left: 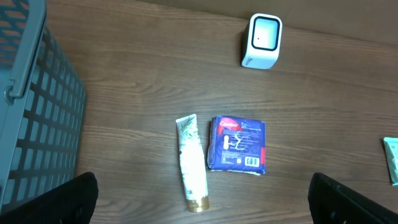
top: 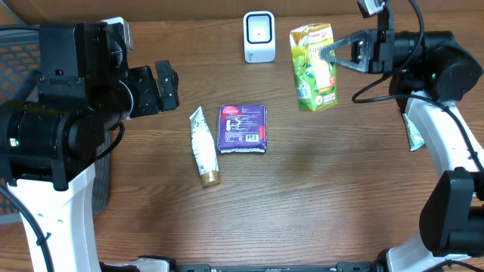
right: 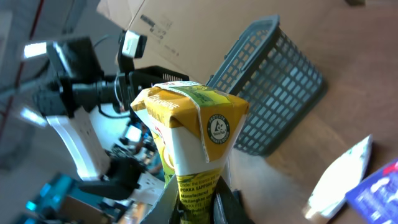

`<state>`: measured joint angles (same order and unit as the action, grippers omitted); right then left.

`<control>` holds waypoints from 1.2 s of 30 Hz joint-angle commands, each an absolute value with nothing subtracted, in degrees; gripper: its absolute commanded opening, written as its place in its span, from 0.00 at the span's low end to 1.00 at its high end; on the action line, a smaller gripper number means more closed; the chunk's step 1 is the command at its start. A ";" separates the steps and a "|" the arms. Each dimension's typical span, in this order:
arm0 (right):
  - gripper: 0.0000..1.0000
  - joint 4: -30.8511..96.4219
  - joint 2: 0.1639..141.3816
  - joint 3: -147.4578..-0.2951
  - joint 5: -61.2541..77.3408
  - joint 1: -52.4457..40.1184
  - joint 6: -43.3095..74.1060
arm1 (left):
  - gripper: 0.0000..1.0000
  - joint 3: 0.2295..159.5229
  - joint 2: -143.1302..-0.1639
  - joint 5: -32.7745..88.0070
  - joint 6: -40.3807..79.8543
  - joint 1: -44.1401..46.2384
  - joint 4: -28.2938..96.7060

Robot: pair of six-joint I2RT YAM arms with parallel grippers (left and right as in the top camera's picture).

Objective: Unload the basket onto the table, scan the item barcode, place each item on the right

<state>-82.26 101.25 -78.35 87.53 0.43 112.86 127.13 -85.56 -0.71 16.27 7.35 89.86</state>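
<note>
While my right gripper (top: 327, 54) has its narrow claw clamped on the green and yellow cardboard drink carton (top: 314, 66), I see the carton up above the brown wooden table (top: 318, 196), just to the right of the small white box-shaped scanner (top: 259, 36). My left gripper (top: 165, 87) stands wide, holding nothing.

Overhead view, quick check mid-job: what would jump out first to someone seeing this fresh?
The green and yellow juice carton, held by the right gripper at the far right, just right of the white scanner at the table's far edge. Next, the purple pack and white tube lying side by side mid-table, with the left gripper open to their left.
</note>
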 commanded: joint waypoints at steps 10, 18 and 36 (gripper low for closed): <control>0.05 -79.53 100.31 -80.07 88.66 0.99 115.31 | 1.00 127.57 -85.97 -1.04 15.40 7.14 89.82; 0.04 -64.25 101.06 -80.03 89.69 -0.32 97.23 | 1.00 127.57 -85.97 -1.04 15.40 7.14 89.82; 0.04 1.63 103.00 -79.94 74.22 -6.70 31.62 | 1.00 127.57 -85.97 -1.04 15.40 7.14 89.82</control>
<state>-2.81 103.63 -78.89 82.21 -6.46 49.04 127.13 -85.56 -0.71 16.27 7.35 89.84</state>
